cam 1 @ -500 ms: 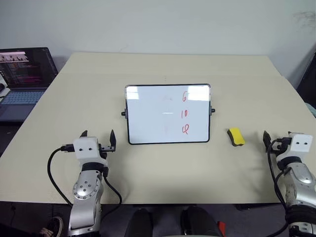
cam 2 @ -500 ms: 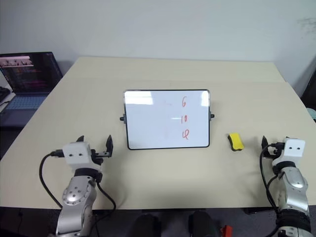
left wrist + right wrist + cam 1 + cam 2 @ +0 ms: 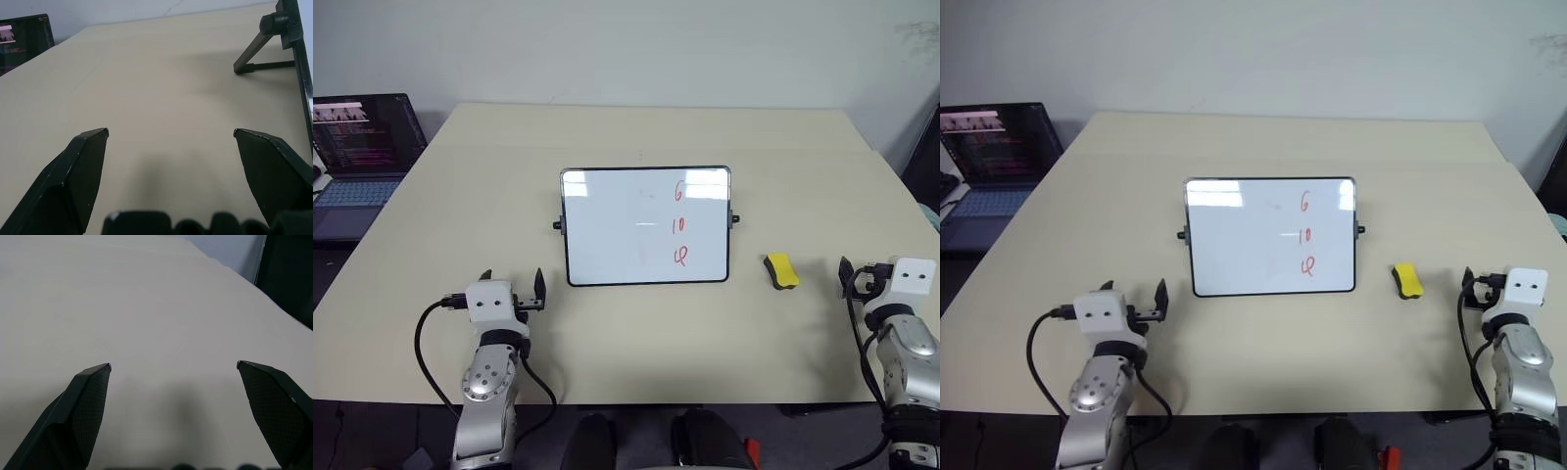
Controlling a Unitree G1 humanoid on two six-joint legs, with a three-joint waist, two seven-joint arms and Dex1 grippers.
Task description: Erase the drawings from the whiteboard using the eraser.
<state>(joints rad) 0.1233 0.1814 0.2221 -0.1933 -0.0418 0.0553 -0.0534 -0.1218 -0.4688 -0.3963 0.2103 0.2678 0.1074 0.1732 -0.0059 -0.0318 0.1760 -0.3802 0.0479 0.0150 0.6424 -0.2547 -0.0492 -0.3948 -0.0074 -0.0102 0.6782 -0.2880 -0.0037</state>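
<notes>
Item: my right claw (image 3: 862,278), fingers spread wide, empty, low over the table (image 3: 607,343). Left claw (image 3: 513,284) likewise spread and empty, near the whiteboard's (image 3: 617,235) lower left corner.
Item: eraser (image 3: 781,271), yellow, flat on the table between right claw and whiteboard, touching neither.
Item: drawings (image 3: 679,223), red column, board's right part, untouched.
Advice: straddle the eraser's narrow sides, close squarely, then lift.
</notes>
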